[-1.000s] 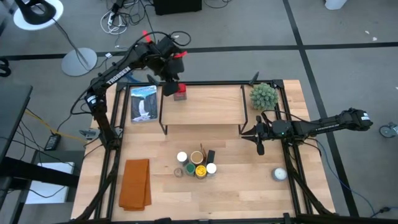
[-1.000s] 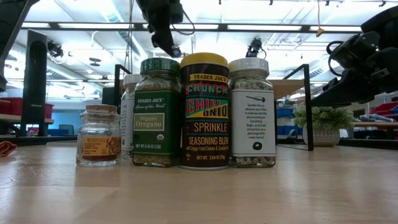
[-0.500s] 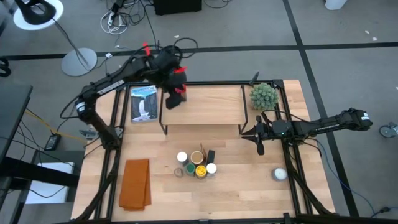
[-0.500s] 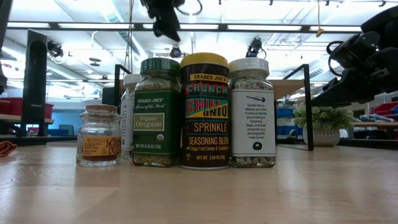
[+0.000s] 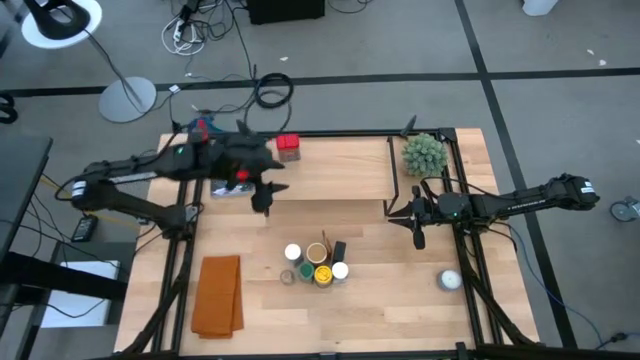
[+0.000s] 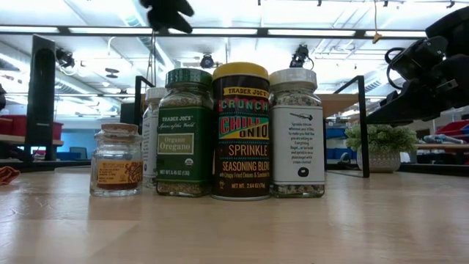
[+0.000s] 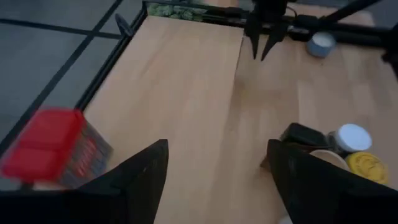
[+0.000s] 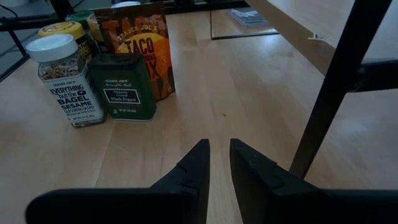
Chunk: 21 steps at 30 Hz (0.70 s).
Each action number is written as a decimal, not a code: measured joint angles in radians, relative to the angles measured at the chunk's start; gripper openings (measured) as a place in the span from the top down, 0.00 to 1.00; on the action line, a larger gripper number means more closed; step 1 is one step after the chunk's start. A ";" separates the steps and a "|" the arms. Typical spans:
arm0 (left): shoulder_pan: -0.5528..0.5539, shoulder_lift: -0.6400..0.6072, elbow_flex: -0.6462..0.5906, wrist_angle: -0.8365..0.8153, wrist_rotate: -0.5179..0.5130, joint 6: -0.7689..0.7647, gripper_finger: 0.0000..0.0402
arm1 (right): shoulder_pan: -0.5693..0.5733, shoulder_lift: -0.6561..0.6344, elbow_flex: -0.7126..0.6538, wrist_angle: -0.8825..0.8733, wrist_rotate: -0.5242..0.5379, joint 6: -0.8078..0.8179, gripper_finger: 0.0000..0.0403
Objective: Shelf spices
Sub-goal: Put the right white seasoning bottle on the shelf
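Left end effector [image 5: 262, 196], fingers spread and empty, hovers at the shelf's [image 5: 340, 185] left edge; red tin [image 5: 288, 147] sits shelved upper left. Next, approach the spices [image 5: 316, 264] at lower centre squarely, gripping one jar without toppling neighbours.

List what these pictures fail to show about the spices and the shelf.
- Low view: the front jars hide the spices behind them.
- Left wrist view: the red tin is blurred, label unreadable.
- High view: the left arm covers the shelf's left front corner.
- Right wrist view: the taco packet is half hidden behind the green tin.
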 joint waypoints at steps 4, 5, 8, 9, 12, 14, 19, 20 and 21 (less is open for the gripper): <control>-0.106 -0.082 -0.119 0.068 -0.129 -0.074 0.31 | 0.000 0.000 0.000 0.001 0.000 0.000 0.84; -0.132 -0.098 -0.144 0.077 -0.166 -0.089 0.31 | 0.000 0.000 0.000 0.001 0.000 0.000 0.84; -0.211 -0.128 -0.206 0.111 -0.260 -0.136 0.31 | 0.000 0.000 0.000 0.002 0.000 0.000 0.84; -0.235 -0.135 -0.223 0.114 -0.279 -0.154 0.31 | 0.000 0.000 0.000 0.002 0.000 0.000 0.84; -0.306 -0.142 -0.260 0.134 -0.330 -0.203 0.31 | 0.000 0.000 0.000 0.002 0.000 0.000 0.84; -0.351 -0.143 -0.277 0.136 -0.368 -0.234 0.31 | 0.000 0.000 0.000 0.003 0.000 0.000 0.84; -0.440 -0.143 -0.324 0.195 -0.429 -0.263 0.31 | 0.000 0.000 0.000 0.004 0.000 0.000 0.84; -0.453 -0.143 -0.335 0.220 -0.438 -0.263 0.31 | 0.000 0.000 0.000 0.004 0.000 0.000 0.84; -0.464 -0.143 -0.348 0.251 -0.440 -0.263 0.31 | 0.000 0.000 0.000 0.005 0.000 0.000 0.84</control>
